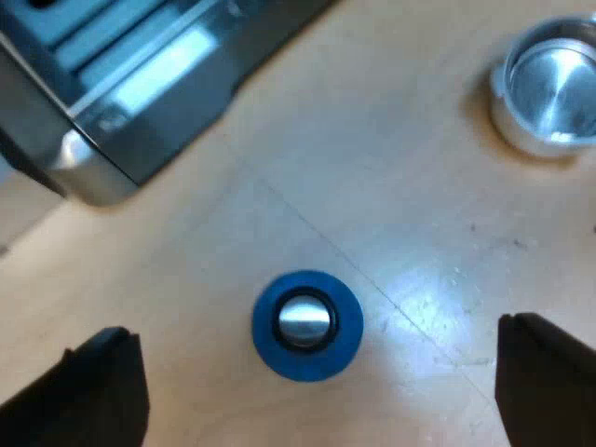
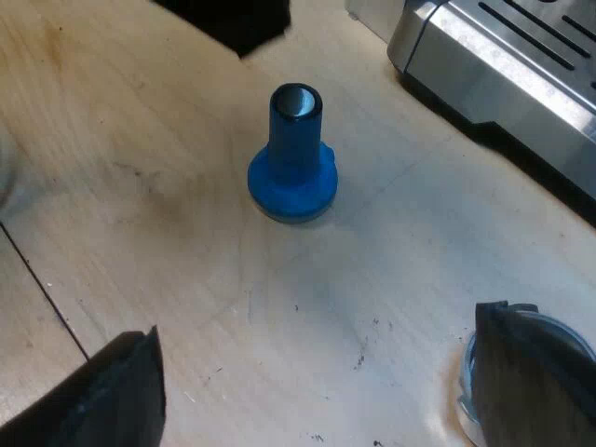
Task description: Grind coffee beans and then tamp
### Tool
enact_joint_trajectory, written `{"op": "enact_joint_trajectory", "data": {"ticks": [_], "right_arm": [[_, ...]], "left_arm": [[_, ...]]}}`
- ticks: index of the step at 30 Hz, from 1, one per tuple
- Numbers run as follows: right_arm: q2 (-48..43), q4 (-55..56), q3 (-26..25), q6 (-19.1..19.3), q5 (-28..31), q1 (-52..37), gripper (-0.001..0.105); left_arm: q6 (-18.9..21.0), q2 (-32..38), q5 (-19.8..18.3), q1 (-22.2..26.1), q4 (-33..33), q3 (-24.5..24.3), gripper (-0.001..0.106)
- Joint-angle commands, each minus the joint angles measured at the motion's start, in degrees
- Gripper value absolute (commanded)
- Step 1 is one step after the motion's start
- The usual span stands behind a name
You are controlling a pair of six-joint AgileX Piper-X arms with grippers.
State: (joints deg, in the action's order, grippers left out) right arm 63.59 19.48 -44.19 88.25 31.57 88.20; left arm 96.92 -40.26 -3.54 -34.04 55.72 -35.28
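Wooden table with the espresso machine parked on it, steel front edge showing, pretty standard. My left gripper hangs right over the blue tamper, fingers spread wide and gripping nothing. My right gripper is spread just as wide with nothing in it, one finger in front of the metal holder's rim, can't tell if it touches. The tamper stands upright on bare wood near the machine, well apart from the holder.
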Motion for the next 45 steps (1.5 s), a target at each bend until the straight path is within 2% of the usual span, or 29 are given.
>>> {"op": "enact_joint_trajectory", "data": {"ticks": [1,7,17,29,34,36,41,43,45], "right_arm": [[-0.06,-0.40,0.04,0.43,0.81,0.07,0.070],[-0.06,-0.40,0.04,0.43,0.81,0.07,0.070],[-0.06,-0.40,0.04,0.31,0.81,0.07,0.070],[-0.06,-0.40,0.04,0.31,0.81,0.07,0.070],[-0.06,-0.40,0.04,0.21,0.81,0.07,0.070],[-0.06,-0.40,0.04,0.21,0.81,0.07,0.070],[-0.06,-0.40,0.04,0.21,0.81,0.07,0.070],[-0.06,-0.40,0.04,0.21,0.81,0.07,0.070],[-0.06,-0.40,0.04,0.21,0.81,0.07,0.070]], "left_arm": [[0.03,-4.36,0.42,-0.26,-0.51,-0.18,0.076],[-2.51,-12.34,0.49,-0.26,-1.38,-0.18,0.076],[-2.51,-22.61,0.49,-0.26,-5.52,-0.18,0.076],[-2.51,-30.22,0.31,-0.26,-7.33,-0.18,0.076],[-2.51,-31.26,0.31,-0.26,-7.82,-0.18,0.075],[-2.51,-31.26,0.31,-0.26,-7.66,-0.18,0.067],[-2.51,-31.26,-0.49,-0.26,-6.45,-0.18,0.022],[-2.51,-31.26,-1.13,-0.26,-5.75,-0.18,0.009],[-2.89,-31.26,-1.30,-0.26,-5.31,-0.33,0.003]]}}
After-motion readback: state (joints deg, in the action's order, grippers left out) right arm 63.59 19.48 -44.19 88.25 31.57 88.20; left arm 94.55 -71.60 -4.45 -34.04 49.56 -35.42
